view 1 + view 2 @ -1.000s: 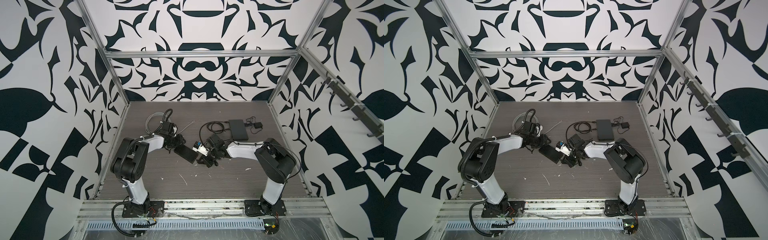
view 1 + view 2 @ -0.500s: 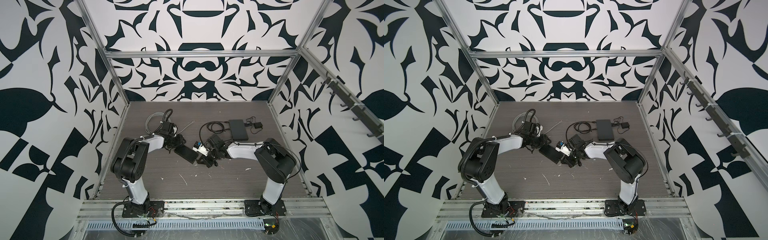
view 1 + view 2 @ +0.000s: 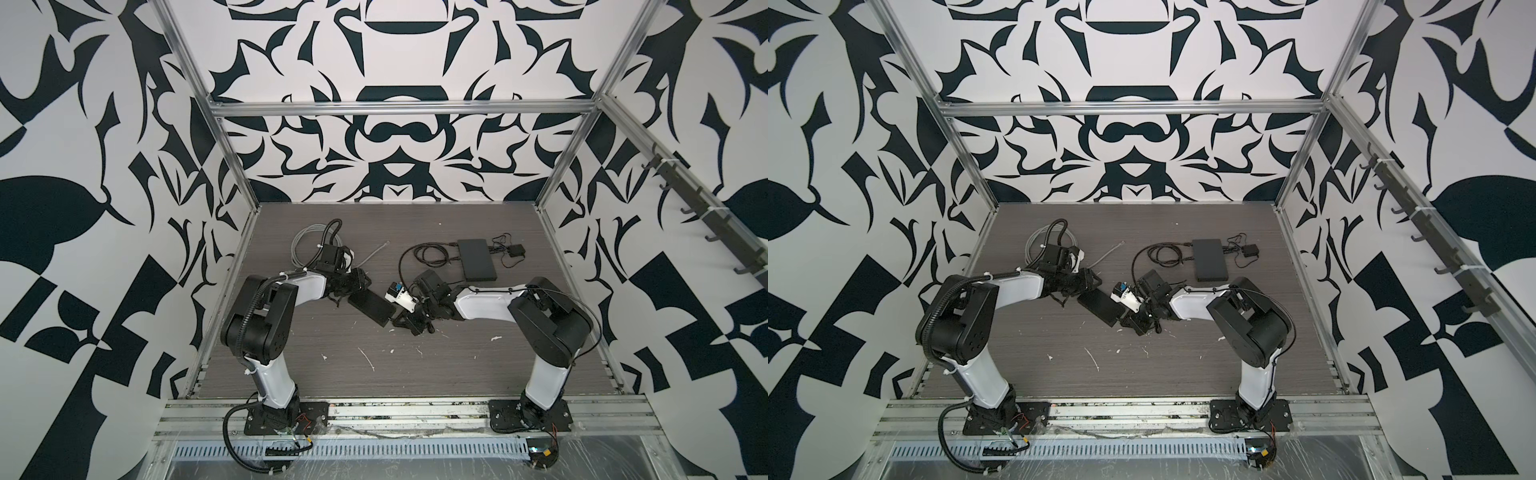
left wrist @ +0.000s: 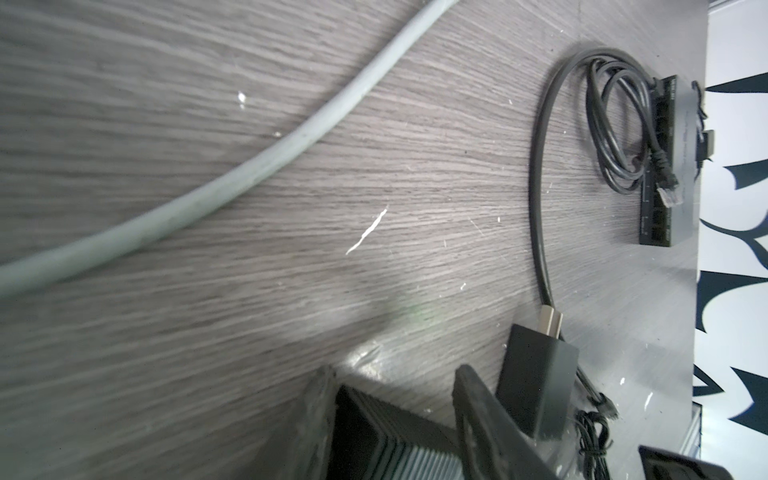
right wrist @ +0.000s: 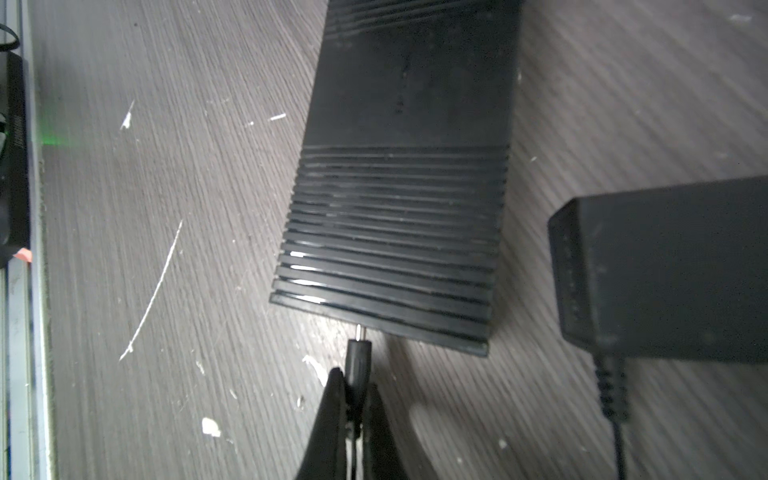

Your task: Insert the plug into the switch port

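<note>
The black ribbed switch (image 3: 371,306) (image 3: 1104,306) lies aslant on the table between the two arms. My left gripper (image 4: 395,386) (image 3: 353,286) is part open around its far-left end, one finger on each side of the ribbed body (image 4: 386,440). My right gripper (image 5: 356,382) (image 3: 409,322) is shut on the black barrel plug (image 5: 358,357). The plug's metal tip touches the near end face of the switch (image 5: 399,166), at its left part. The port itself cannot be made out. In both top views the plug is hidden by the right gripper.
A black power adapter (image 5: 665,270) with a cord lies beside the switch. At the back right sit a second black box (image 3: 477,259), a coiled black cable (image 3: 428,253) and a small adapter (image 3: 516,250). A grey cable coil (image 3: 309,245) lies at the back left.
</note>
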Available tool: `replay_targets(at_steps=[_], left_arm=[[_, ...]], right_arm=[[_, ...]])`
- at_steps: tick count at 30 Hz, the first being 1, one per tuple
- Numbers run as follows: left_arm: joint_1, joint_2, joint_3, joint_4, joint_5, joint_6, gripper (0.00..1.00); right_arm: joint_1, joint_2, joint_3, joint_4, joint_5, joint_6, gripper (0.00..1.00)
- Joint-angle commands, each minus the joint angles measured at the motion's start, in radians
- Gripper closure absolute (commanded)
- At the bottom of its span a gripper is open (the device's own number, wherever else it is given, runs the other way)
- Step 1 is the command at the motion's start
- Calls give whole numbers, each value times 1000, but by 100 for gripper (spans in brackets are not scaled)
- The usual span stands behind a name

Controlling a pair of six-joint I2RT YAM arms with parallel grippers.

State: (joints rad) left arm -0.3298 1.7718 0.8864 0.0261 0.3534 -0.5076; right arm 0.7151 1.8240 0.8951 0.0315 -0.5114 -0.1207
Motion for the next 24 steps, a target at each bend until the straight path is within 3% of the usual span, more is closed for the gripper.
replay_targets(at_steps=[1,15,24], left_arm=[[-34,18,-69,-109,176,-28,52],[-34,-76,-122,-187,191,-21,53],[-35,-87,-143,-186,179,-28,53]], right_arm=[[-6,35,-13,162,180,36,100],[1,30,-68,278,244,96,100],[3,51,-86,317,236,17,99]])
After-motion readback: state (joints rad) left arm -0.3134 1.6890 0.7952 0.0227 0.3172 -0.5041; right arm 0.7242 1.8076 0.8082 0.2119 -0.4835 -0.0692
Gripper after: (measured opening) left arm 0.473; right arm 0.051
